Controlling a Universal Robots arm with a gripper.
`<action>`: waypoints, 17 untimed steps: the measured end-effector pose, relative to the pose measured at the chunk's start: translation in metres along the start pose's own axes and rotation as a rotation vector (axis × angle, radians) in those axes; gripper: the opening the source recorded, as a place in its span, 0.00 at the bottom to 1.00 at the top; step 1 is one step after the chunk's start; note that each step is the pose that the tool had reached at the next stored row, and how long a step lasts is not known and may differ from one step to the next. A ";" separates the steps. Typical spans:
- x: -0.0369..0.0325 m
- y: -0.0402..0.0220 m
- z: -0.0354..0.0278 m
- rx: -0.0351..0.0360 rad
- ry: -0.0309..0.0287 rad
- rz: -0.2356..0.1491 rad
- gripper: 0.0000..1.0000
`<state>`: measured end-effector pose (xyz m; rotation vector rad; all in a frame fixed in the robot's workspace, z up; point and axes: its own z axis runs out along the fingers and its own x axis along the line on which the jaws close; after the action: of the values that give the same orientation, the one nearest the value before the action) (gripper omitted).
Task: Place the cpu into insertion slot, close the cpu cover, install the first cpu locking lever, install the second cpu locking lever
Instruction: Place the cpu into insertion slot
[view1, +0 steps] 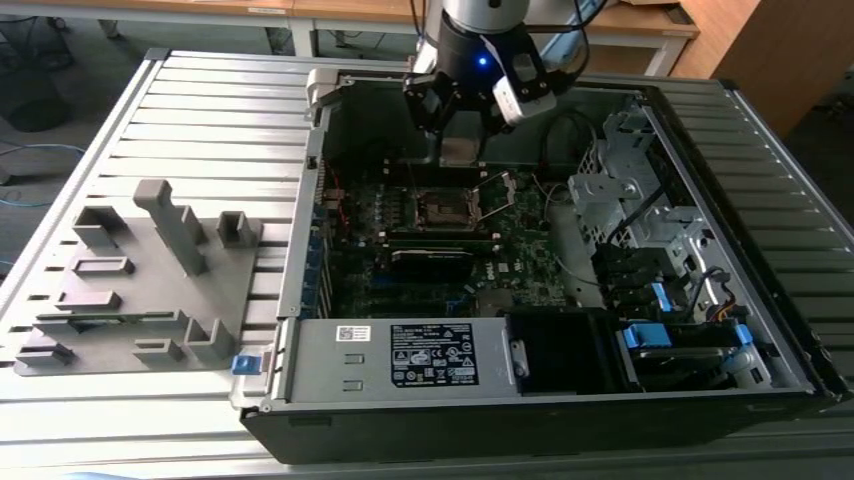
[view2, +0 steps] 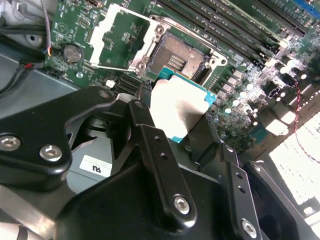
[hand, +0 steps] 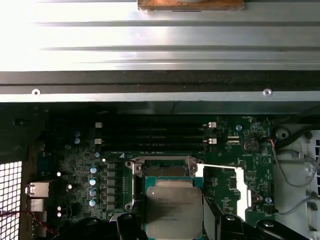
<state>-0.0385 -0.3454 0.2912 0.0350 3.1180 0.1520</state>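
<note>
0 of 4 steps look finished: the cpu hangs above the open insertion slot.

In the second wrist view, the end effector is clamped on the cpu by 2 opposite edges. The chip is held near the slot but apart from it, not seated. The cpu cover stands flipped back beside the socket, leaving the recess bare. I judge that seating the chip, closing the cover and latching both locking levers are all left to do inside the computer case on the slatted tabletop.

The cpu is hanging in the gripper above the insertion slot, the cpu cover lying open beside it.
</note>
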 end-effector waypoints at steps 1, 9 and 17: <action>0.0010 -0.0001 0.0009 0.0001 0.0001 0.000 0.54; 0.0044 -0.0009 0.0080 0.0004 0.0002 0.000 0.54; 0.0071 -0.0017 0.0154 0.0004 0.0001 0.000 0.54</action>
<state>-0.0454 -0.3454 0.2757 0.0349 3.1181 0.1514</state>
